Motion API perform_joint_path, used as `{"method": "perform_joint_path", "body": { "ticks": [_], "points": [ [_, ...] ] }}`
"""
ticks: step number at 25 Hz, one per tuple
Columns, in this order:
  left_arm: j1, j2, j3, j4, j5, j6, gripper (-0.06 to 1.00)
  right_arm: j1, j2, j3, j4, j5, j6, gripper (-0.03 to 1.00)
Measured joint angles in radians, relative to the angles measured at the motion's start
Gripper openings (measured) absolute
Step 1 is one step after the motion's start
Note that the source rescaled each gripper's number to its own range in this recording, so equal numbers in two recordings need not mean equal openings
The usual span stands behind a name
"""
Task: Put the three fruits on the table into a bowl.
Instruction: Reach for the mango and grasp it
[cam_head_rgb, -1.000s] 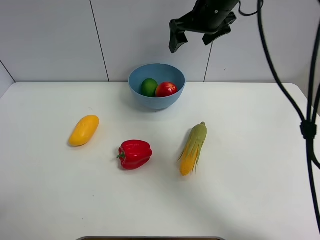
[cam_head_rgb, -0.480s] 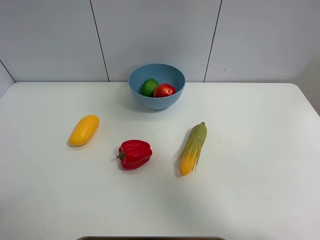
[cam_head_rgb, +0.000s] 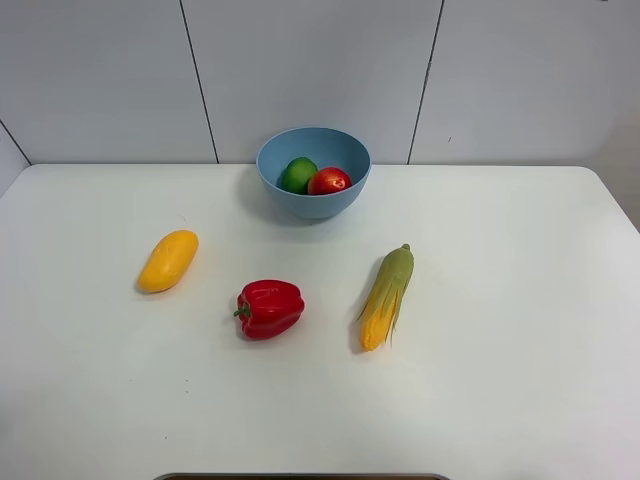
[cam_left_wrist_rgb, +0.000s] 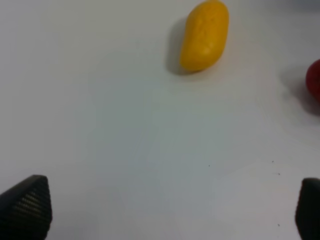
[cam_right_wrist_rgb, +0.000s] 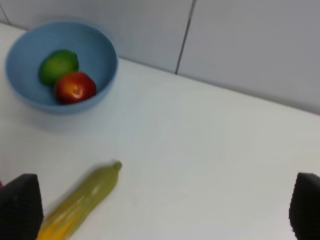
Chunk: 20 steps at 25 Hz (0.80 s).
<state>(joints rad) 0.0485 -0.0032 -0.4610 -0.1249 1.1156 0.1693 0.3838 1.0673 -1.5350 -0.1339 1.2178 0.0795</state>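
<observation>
At the left gripper (cam_left_wrist_rgb: 167, 210) you have the jaws spread wide, the two black fingertips (cam_left_wrist_rgb: 25, 207) far apart with nothing between them but bare white table (cam_left_wrist_rgb: 125, 150). It hangs above the tabletop and grips nothing. Ahead of it lies the mango (cam_left_wrist_rgb: 204, 36), flat on its side on the table, well apart from the fingertips. Off to one side a sliver of the red pepper (cam_left_wrist_rgb: 314, 80) shows at the edge of that view.

At the right gripper (cam_right_wrist_rgb: 162, 207) the jaws are likewise wide apart and empty. Nearest to it lies the corn (cam_right_wrist_rgb: 80, 200), its green husk end turned toward the grey wall (cam_right_wrist_rgb: 240, 50). The bowl (cam_right_wrist_rgb: 102, 60) stands farther off, close to that wall, and holds the green fruit (cam_right_wrist_rgb: 59, 66) and the red fruit (cam_right_wrist_rgb: 75, 86), side by side and touching.

From the high camera you see the bowl at the back of the table, about the middle, with the green fruit on the left and the red fruit on the right inside it. The mango lies out on the left part of the table, well apart from the bowl. The pepper lies near the middle, between mango and corn, touching neither, with the corn to its right
</observation>
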Motion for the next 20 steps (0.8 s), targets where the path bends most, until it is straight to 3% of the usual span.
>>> {"method": "perform_joint_path", "body": {
  "ticks": [4,14,20],
  "points": [
    [0.000,0.000,0.000,0.000,0.000,0.000,1.00,-0.018,-0.203,0.159,-0.021,0.002,0.034,1.00],
    [0.000,0.000,0.000,0.000,0.000,0.000,1.00,-0.275,-0.643,0.522,-0.040,0.007,0.047,1.00],
    [0.000,0.000,0.000,0.000,0.000,0.000,1.00,-0.338,-0.847,0.764,-0.038,0.003,0.047,1.00]
  ]
}}
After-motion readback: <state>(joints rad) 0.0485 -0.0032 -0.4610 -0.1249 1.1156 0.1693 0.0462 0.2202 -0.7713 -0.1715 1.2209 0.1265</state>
